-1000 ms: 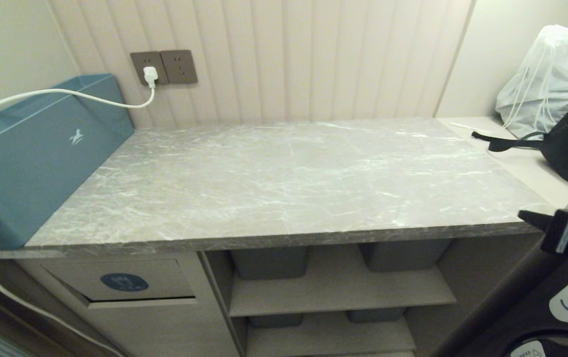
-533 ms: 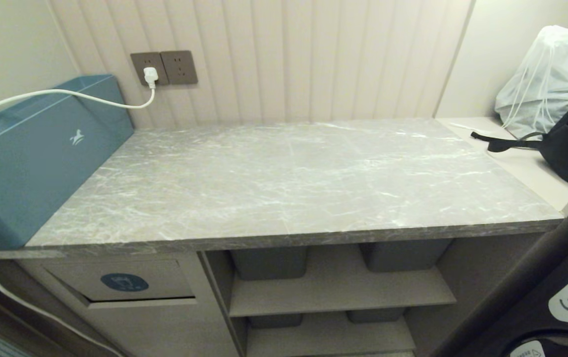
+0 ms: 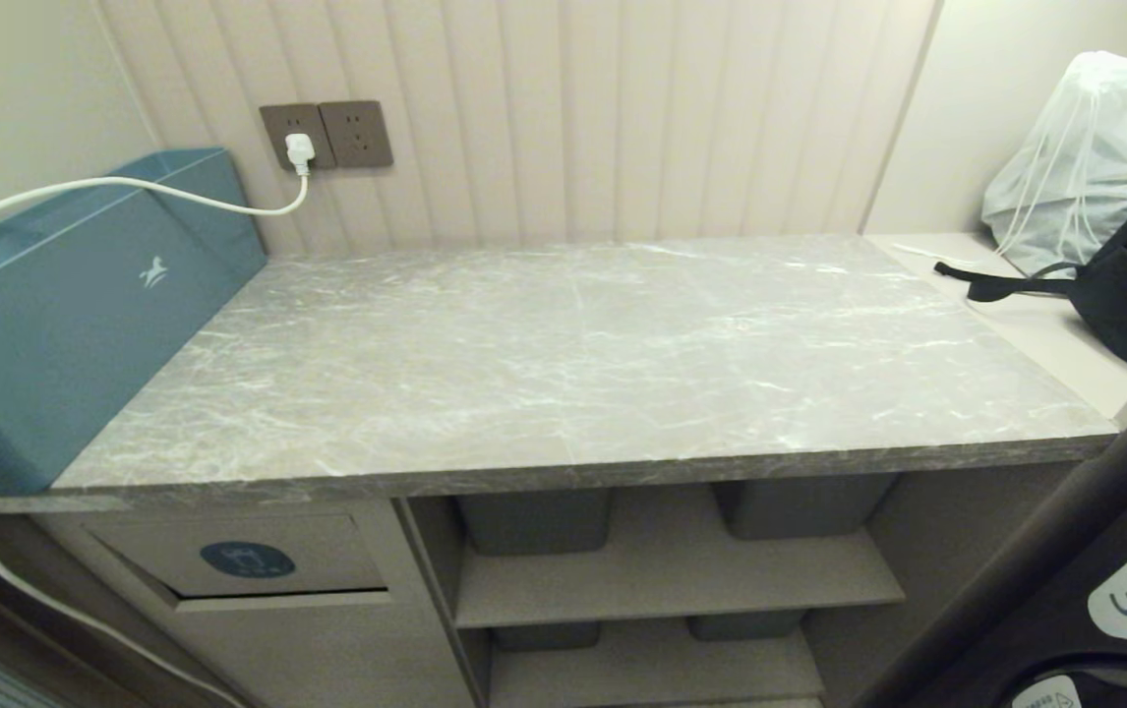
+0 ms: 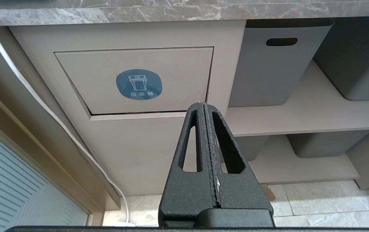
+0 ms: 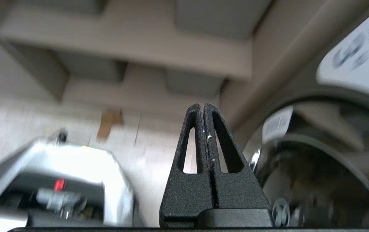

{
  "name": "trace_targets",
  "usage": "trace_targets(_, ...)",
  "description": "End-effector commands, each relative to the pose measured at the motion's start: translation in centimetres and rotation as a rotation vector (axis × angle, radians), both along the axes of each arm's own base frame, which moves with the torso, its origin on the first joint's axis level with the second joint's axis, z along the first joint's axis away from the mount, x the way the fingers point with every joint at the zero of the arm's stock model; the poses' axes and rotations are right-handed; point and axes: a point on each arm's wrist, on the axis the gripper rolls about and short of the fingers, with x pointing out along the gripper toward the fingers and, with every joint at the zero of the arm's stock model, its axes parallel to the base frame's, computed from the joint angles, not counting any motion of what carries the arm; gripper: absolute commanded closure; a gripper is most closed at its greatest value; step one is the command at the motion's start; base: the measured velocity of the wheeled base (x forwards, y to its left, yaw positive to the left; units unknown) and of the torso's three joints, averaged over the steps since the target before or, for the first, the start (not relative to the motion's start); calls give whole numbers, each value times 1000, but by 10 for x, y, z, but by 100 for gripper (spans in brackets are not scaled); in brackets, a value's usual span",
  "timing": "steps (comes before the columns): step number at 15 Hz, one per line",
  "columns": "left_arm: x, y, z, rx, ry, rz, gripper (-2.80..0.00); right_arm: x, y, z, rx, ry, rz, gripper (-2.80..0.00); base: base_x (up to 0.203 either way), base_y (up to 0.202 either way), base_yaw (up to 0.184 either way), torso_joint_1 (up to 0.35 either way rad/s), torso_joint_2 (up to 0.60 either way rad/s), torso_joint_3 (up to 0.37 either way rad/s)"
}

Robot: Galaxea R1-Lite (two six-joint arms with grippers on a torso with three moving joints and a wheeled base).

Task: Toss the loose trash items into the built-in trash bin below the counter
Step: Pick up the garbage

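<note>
From above, the counter (image 3: 583, 344) carries no turquoise scraps that I can see, and the bin flap (image 3: 239, 556) sits closed below its left end, so I judge the throwing step is finished. From the left wrist, the left gripper (image 4: 203, 104) is pressed closed and empty, pointing at the flap (image 4: 136, 80). From the right wrist, the right gripper (image 5: 202, 105) is also closed on nothing, well above the floor; next I expect only parking.
</note>
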Motion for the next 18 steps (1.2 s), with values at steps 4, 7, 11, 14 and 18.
trace_targets(4,0,0,0,0,0,0,0,-19,0,-4,3,-246,-7,0,0,0,0,0,0,0)
trace_targets(7,0,0,0,-1,0,0,0,-20,0,-4,13,-253,-14,0,0,0,0,0,0,0)
trace_targets(11,0,0,0,-1,1,0,0,-19,0,-4,12,-268,-22,0,0,0,0,0,0,0)
trace_targets(14,0,0,0,-1,0,0,0,-17,-1,-4,19,-305,-42,0,0,0,0,0,0,0)
trace_targets(18,0,0,0,-1,1,0,0,-17,-1,-4,32,-304,-46,0,0,0,0,0,0,0)
